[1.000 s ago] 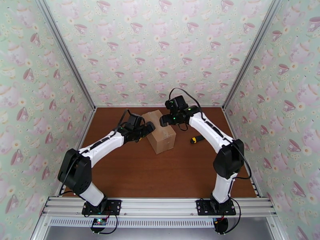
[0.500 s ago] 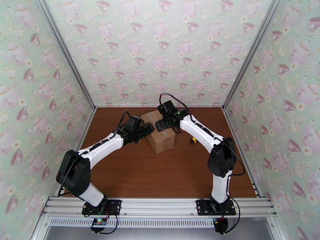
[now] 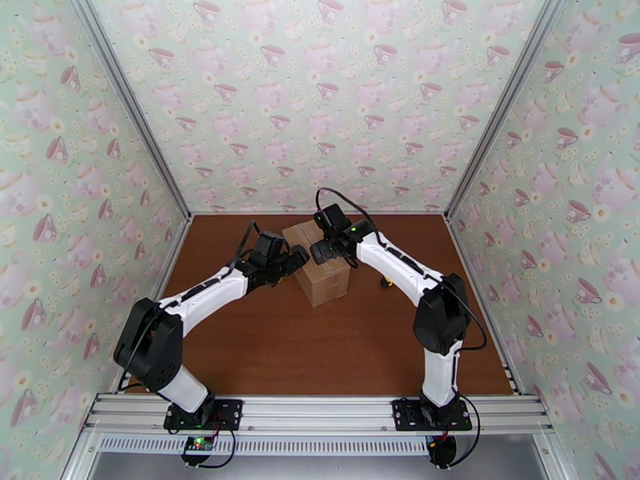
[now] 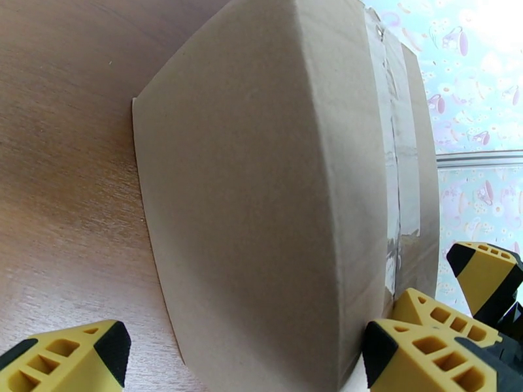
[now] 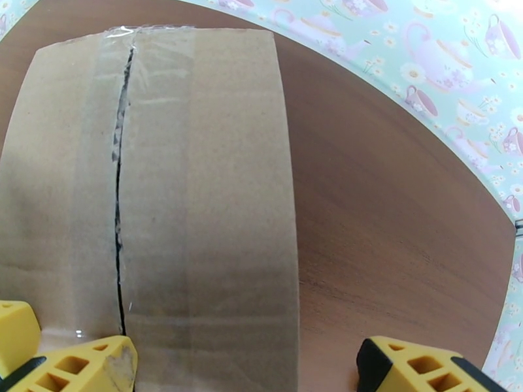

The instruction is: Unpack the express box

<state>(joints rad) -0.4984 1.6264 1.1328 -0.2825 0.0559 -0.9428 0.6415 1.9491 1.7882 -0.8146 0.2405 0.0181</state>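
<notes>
The express box (image 3: 323, 272), a plain brown carton, stands on the table between my arms. Its top (image 5: 163, 191) has a clear tape seam with a dark slit running along it. My left gripper (image 3: 293, 261) is open against the box's left side (image 4: 261, 191). One of its fingers (image 4: 72, 357) is down by the table and the other (image 4: 418, 347) is at the top edge. My right gripper (image 3: 326, 250) hovers open just over the box's top. Its fingers (image 5: 85, 367) straddle the right half of the top, with nothing held.
A small yellow-and-black tool (image 3: 386, 280) lies on the brown table (image 3: 320, 354) right of the box, partly behind my right forearm. Patterned walls close in the back and both sides. A finger of the right gripper (image 4: 487, 276) shows beyond the box's top.
My right gripper has swung left from behind the box's right side to over its top, opening slightly. The left arm has barely moved.
</notes>
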